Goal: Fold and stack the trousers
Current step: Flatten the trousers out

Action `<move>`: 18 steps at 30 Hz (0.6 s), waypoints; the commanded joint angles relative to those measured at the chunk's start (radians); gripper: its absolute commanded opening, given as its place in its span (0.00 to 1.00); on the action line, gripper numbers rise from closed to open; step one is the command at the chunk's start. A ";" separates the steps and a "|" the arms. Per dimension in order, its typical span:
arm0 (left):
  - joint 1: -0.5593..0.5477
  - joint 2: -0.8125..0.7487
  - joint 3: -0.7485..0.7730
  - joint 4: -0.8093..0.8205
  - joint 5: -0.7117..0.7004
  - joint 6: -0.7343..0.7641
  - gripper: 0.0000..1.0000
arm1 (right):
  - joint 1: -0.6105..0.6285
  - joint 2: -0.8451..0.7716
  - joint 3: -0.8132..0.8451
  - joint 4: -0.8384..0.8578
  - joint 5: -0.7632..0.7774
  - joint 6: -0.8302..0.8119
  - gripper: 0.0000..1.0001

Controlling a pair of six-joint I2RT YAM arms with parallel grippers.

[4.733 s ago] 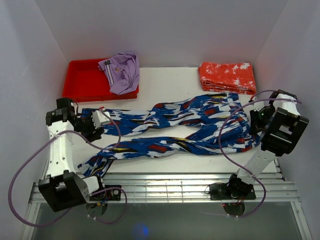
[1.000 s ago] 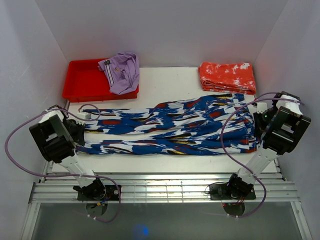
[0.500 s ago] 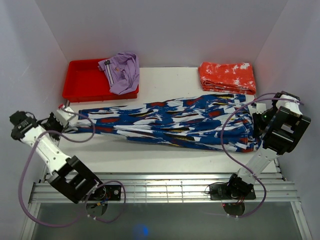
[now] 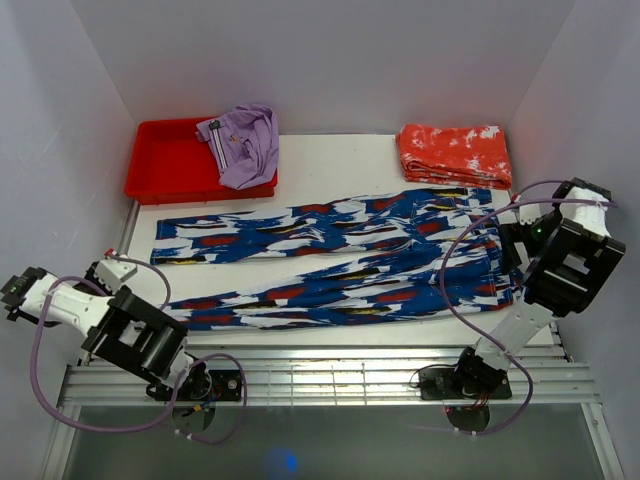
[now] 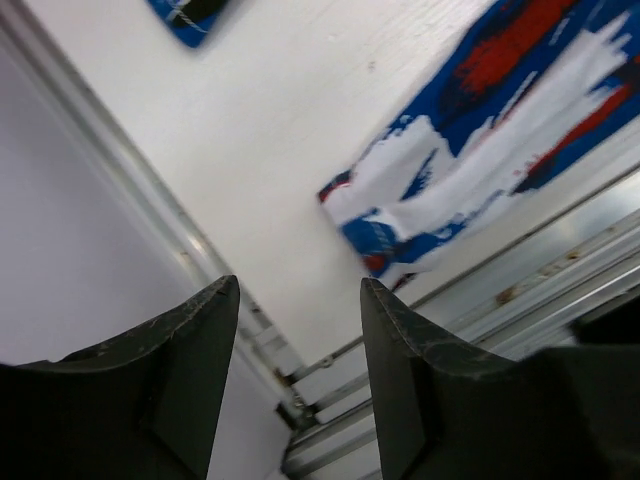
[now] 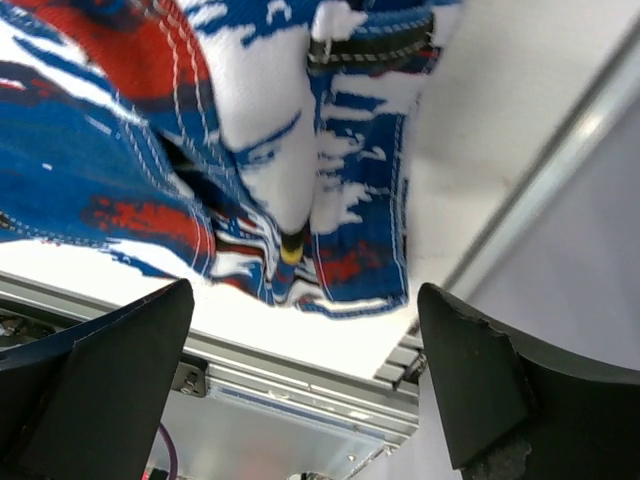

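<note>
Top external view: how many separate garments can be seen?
3: the blue, white and black printed trousers spread mid-table; the lilac garment over the red plastic tray's right end; the folded orange-red splotched garment far right, possibly hiding more.

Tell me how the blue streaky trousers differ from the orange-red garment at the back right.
Pose: the trousers lie unfolded, stretched across the table, legs splayed apart toward the left; the orange-red garment is folded into a compact rectangle. Size: the trousers cover more surface than the orange-red garment. Print: the trousers show blue, white and black streaks with red patches; the orange-red garment has white splotches. Both lie flat on the table.
</note>
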 commanded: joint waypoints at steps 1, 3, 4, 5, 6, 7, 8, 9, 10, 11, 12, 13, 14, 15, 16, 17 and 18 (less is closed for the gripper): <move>0.006 -0.016 0.083 -0.065 0.064 0.148 0.63 | -0.026 -0.076 0.075 -0.074 -0.010 -0.044 0.98; 0.008 -0.018 0.088 -0.065 0.064 0.134 0.70 | -0.050 -0.082 0.075 -0.079 0.010 -0.063 0.98; 0.006 -0.012 0.087 -0.065 0.066 0.119 0.73 | -0.058 -0.084 0.060 -0.078 0.016 -0.070 0.95; 0.005 -0.004 0.090 -0.065 0.067 0.073 0.76 | -0.066 -0.081 0.048 -0.074 0.025 -0.086 0.92; -0.003 0.013 0.094 -0.064 0.075 0.049 0.79 | -0.078 -0.075 0.036 -0.070 0.035 -0.087 0.88; -0.009 0.025 0.097 -0.065 0.078 0.021 0.81 | -0.084 -0.062 0.023 -0.065 0.036 -0.083 0.80; -0.023 0.037 0.100 -0.065 0.072 -0.040 0.83 | -0.089 -0.055 0.000 -0.055 0.038 -0.077 0.76; -0.068 0.062 0.102 -0.062 0.039 -0.080 0.86 | -0.092 -0.047 -0.009 -0.051 0.032 -0.072 0.72; -0.090 0.073 0.097 -0.062 0.020 -0.114 0.90 | -0.092 -0.033 -0.020 -0.048 0.027 -0.060 0.67; -0.115 0.083 0.091 -0.058 0.000 -0.185 0.97 | -0.092 -0.029 -0.039 -0.042 0.024 -0.052 0.66; -0.168 0.090 0.067 -0.038 -0.020 -0.236 0.98 | -0.092 -0.021 -0.047 -0.026 0.018 -0.044 0.66; -0.190 0.094 0.050 0.026 -0.049 -0.285 0.98 | -0.092 -0.007 -0.053 -0.016 0.015 -0.032 0.65; -0.211 0.093 0.031 0.060 -0.060 -0.331 0.98 | -0.092 -0.001 -0.061 -0.007 0.015 -0.026 0.65; -0.254 0.090 -0.005 0.092 -0.075 -0.388 0.98 | -0.092 0.007 -0.076 0.005 0.010 -0.021 0.64; -0.277 0.082 -0.027 0.143 -0.116 -0.404 0.98 | -0.092 0.014 -0.087 0.010 0.010 -0.015 0.62; -0.300 0.073 -0.051 0.172 -0.135 -0.424 0.98 | -0.092 0.016 -0.098 0.016 0.010 -0.014 0.61; -0.343 0.065 -0.102 0.250 -0.156 -0.473 0.98 | -0.092 0.017 -0.122 0.022 0.013 -0.011 0.61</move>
